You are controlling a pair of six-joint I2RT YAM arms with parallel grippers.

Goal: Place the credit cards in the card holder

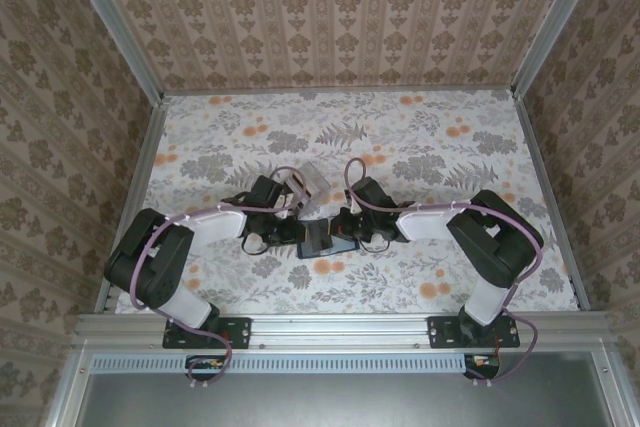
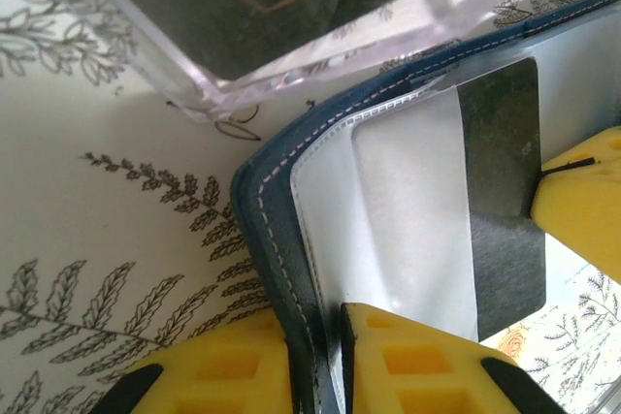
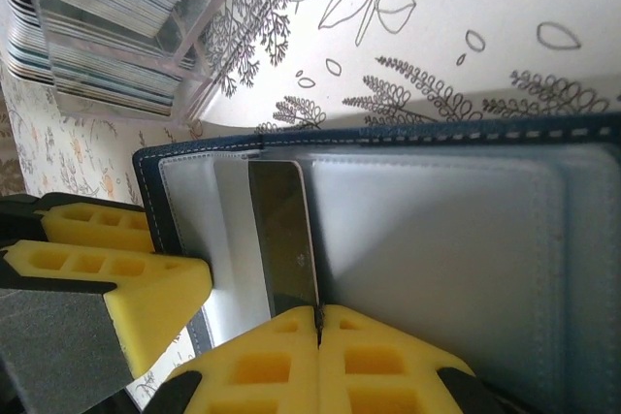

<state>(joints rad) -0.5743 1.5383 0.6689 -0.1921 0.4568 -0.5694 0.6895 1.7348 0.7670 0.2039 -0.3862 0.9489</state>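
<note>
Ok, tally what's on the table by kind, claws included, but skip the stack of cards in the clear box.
Claws: 2, the left claw and the right claw
Holder: 1
Box: 1
Card out of the box: 1
Total: 5

Navy stitched leather card holder (image 2: pixel 260 239) on the floral bench (image 2: pixel 107 239).
Yellow foam fingers (image 2: pixel 417 366) stand part open around its left edge; a dark grey card (image 2: pixel 505 191) lies across its clear sleeve, another yellow finger (image 2: pixel 587 206) touching it; a clear acrylic box (image 2: pixel 291 79) stands just above.
</note>
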